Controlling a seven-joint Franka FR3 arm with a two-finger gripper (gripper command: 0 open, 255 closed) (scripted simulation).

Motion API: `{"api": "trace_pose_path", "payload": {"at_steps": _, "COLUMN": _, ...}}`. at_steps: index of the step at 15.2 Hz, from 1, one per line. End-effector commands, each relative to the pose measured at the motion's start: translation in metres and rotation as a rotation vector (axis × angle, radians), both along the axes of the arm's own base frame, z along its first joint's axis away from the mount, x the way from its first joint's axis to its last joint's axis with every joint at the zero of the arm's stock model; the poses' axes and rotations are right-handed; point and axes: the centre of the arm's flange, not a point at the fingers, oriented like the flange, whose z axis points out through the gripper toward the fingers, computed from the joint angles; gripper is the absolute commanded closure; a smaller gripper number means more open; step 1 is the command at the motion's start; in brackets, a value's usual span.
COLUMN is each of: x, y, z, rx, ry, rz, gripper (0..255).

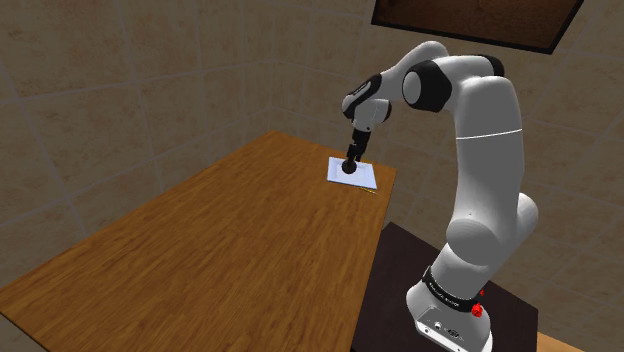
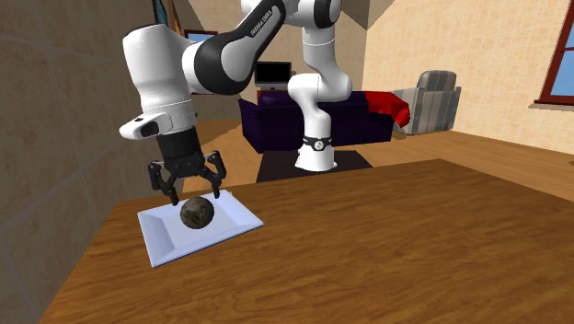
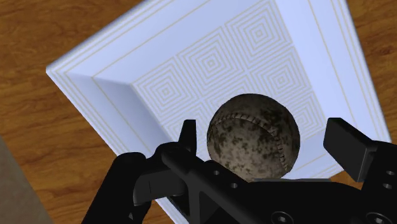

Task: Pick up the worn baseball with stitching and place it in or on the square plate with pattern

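Note:
A worn, mottled brown-grey baseball (image 3: 253, 135) with raised stitching lies in the white square plate (image 3: 191, 63), which has a concentric-square pattern. My black gripper (image 3: 266, 130) stands open right over the ball, a finger on either side with a gap to each. In the second exterior view the open gripper (image 2: 195, 195) hangs just above the ball (image 2: 197, 213), which rests in the plate (image 2: 166, 241) near the table's far corner. From the shoulder camera the gripper (image 1: 351, 165) points down onto the plate (image 1: 365, 178).
The plate sits near a corner of a long wooden table (image 1: 200, 250), close to the tiled wall (image 2: 55, 184). The arm's base stands on its dark stand (image 1: 400, 300). A dark sofa (image 2: 276, 124) and a striped armchair (image 2: 432, 101) stand far behind.

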Motion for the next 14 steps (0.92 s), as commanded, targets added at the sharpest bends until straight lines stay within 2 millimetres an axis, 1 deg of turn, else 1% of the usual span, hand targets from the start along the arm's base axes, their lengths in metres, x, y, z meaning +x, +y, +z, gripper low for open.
{"api": "trace_pose_path", "payload": {"at_steps": 1, "x": 0.000, "y": 0.000, "z": 0.000, "rx": 0.000, "ry": 0.001, "rz": 0.000, "gripper": 0}}
{"api": "trace_pose_path", "payload": {"at_steps": 2, "x": -0.001, "y": -0.001, "z": -0.001, "rx": 0.000, "ry": 0.001, "rz": 0.000, "gripper": 0}}
{"api": "trace_pose_path", "payload": {"at_steps": 5, "x": 0.001, "y": -0.006, "z": 0.038, "rx": 0.000, "ry": 0.001, "rz": 0.000, "gripper": 0}}
{"api": "trace_pose_path", "payload": {"at_steps": 6, "x": 0.002, "y": -0.008, "z": 0.049, "rx": 0.000, "ry": 0.001, "rz": 0.000, "gripper": 0}}
{"api": "trace_pose_path", "payload": {"at_steps": 14, "x": 0.002, "y": -0.008, "z": 0.049, "rx": 0.000, "ry": 0.001, "rz": 0.000, "gripper": 0}}
